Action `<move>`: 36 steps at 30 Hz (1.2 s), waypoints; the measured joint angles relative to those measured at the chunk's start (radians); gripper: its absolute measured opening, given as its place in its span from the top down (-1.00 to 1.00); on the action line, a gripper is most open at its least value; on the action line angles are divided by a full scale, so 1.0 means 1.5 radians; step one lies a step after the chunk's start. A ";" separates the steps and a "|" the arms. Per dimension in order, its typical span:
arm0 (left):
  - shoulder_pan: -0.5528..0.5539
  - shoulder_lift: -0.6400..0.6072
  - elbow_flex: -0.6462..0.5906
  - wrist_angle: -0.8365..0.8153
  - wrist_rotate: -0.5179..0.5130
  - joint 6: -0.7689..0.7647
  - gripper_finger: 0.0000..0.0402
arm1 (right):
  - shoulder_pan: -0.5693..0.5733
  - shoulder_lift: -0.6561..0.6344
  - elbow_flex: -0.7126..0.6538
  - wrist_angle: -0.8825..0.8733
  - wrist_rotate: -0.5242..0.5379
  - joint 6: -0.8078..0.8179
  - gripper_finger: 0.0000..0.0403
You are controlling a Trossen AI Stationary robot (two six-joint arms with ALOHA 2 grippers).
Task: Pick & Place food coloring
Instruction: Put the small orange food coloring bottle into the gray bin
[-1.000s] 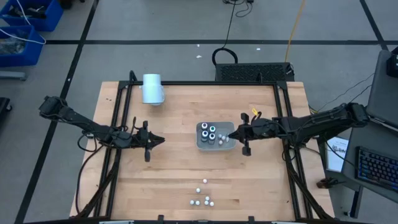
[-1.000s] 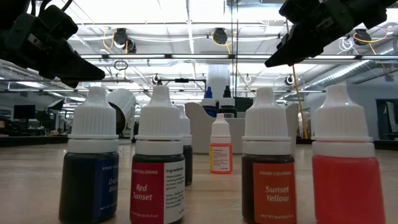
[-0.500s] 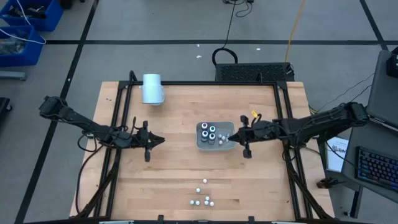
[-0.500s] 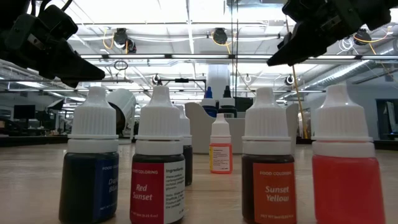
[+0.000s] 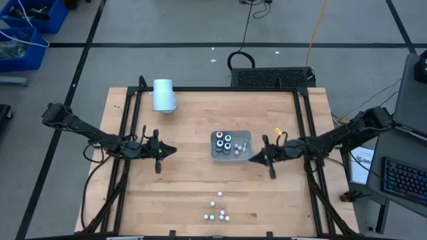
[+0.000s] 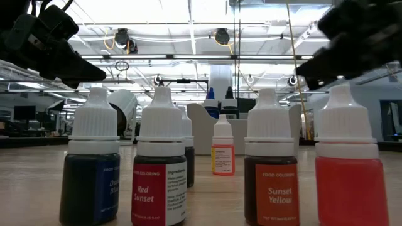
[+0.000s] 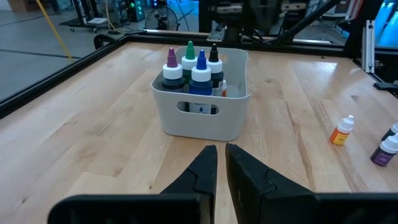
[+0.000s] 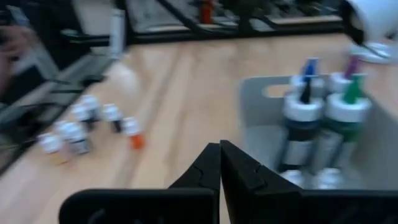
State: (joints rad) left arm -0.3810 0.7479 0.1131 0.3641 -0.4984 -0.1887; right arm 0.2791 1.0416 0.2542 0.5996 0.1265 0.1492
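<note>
The food coloring stands in two groups. Dark bottles with coloured tips (image 5: 224, 141) and a few small whitish ones (image 5: 242, 144) stand inside the grey tray (image 5: 215, 153). Several small bottles (image 5: 217, 215) stand on the table by its near edge, large in the low view (image 6: 159, 164). My right gripper (image 5: 252, 158) is shut and hovers just off the tray's near right corner; its wrist view (image 8: 219, 149) shows the tray's bottles (image 8: 326, 127) ahead. My left gripper (image 5: 172, 150), shut with a thin slit (image 7: 221, 154), waits to the left of the tray (image 7: 202, 118).
A pale blue cylinder (image 5: 163, 95) lies near the table's far left corner. One small orange bottle (image 5: 219, 194) stands alone between the tray and the near group. Black frame rails (image 5: 127, 133) run along the table's left and right sides. Bare wood lies between the tray and the near bottles.
My right gripper has drawn back from over the tray's right edge, moving toward the table's near edge and a little to the right, still shut; it shows blurred in the low view. The left arm and the bottles near the table's near edge have kept still.
</note>
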 joint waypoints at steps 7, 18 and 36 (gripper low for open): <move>0.000 0.000 0.000 0.001 -0.001 0.000 0.81 | 0.098 0.000 -0.092 0.154 0.050 -0.003 1.00; 0.000 0.000 0.000 0.005 -0.047 0.000 0.81 | 0.131 0.000 -0.124 0.195 0.107 -0.020 1.00; 0.000 0.000 0.000 0.005 -0.067 0.000 0.81 | 0.134 0.000 -0.125 0.206 0.143 -0.019 1.00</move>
State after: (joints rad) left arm -0.3809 0.7479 0.1131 0.3723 -0.5984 -0.1886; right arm 0.4805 1.0416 0.0666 0.9081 0.3405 0.1211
